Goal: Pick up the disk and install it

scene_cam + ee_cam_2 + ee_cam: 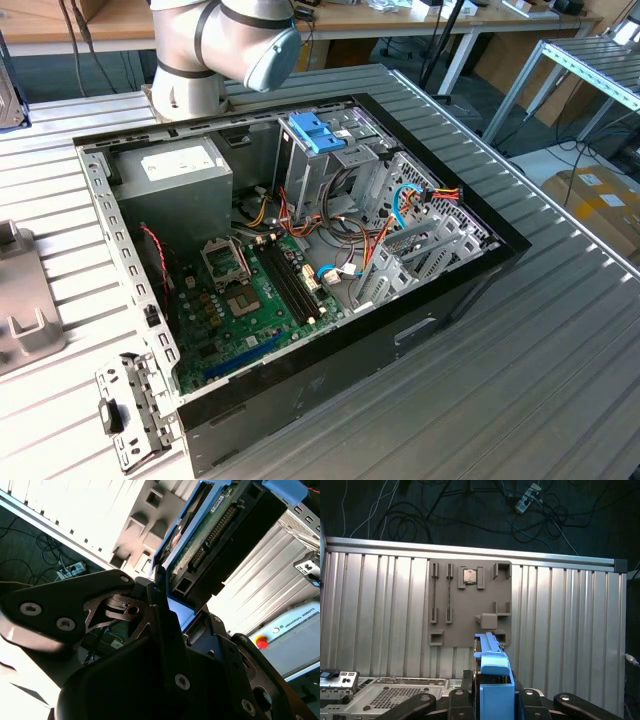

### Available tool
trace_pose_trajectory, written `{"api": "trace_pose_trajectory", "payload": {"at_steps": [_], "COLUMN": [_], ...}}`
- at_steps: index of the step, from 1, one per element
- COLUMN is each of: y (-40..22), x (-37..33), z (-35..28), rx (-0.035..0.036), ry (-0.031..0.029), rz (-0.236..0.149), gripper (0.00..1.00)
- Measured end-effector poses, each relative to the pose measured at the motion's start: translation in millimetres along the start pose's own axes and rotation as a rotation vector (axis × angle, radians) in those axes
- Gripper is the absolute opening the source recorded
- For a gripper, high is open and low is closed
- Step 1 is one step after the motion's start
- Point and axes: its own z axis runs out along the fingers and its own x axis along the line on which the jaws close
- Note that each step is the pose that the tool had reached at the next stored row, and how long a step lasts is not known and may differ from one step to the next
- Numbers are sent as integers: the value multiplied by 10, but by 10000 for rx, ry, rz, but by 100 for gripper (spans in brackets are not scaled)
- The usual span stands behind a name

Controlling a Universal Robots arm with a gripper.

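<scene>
while hand clamps it, disk juts out beyond.

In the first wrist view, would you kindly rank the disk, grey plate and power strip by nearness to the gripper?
1. the disk, held in the gripper.
2. the grey plate, on the table.
3. the power strip, on the floor beyond the table.

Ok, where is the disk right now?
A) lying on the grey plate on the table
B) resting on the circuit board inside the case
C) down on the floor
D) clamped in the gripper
D: in the first wrist view the disk stands between the fingers of the gripper, while the grey plate lies on the table beyond it, with no disk on it.
</scene>
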Motion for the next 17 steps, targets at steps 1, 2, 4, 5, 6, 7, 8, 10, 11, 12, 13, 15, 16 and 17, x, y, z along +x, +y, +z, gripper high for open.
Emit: {"api": "trace_pose_trajectory", "payload": {"at_steps": [1, 2, 4, 5, 6, 7, 8, 10, 11, 12, 13, 15, 16, 17], "y": [-14, -27, -54, -62, -69, -80, -90, -108, -115, -122, -129, -158, -172, -186], "x": [1, 2, 4, 4, 5, 6, 7, 8, 9, 10, 11, 15, 17, 19], "z": [1, 1, 3, 3, 4, 4, 5, 6, 6, 6, 7, 6, 6, 7], "rx": [0, -2, -4, -4, -5, -6, -7, -10, -10, -10, -11, -14, -16, -18], "ry": [-1, 0, 0, -1, -1, 0, -1, 0, 0, -1, -1, -1, -1, -1], "rz": [0, 0, 0, 0, 0, 0, 0, 0, 0, 1, 1, 1, 1, 1], "gripper": [37, 37, 37, 37, 37, 37, 37, 37, 37, 37, 37, 37, 37, 37]}}
